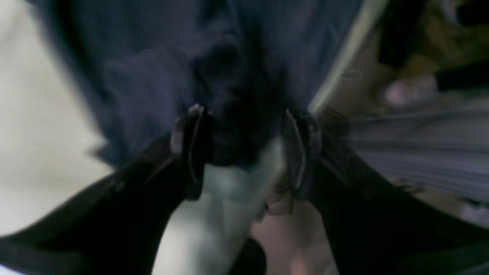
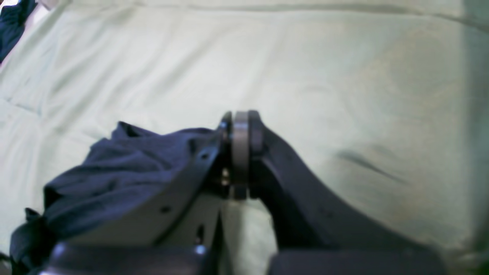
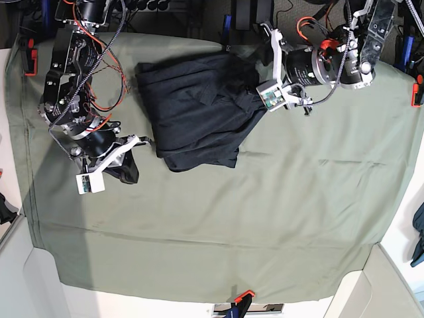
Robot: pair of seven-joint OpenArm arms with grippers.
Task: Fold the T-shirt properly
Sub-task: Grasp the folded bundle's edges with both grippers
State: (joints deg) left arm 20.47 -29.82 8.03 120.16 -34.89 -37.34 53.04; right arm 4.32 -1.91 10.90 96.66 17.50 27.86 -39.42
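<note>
Neither gripper yet gripped the shirt (image 3: 195,112) on the green cloth (image 3: 278,218).
Left gripper (image 1: 244,152) was closing at its right edge; right gripper (image 2: 238,152), clamped shut, was empty beside its left end.

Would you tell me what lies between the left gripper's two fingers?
A bunched fold of the T-shirt fills the gap in the left gripper, as the left wrist view shows.
</note>
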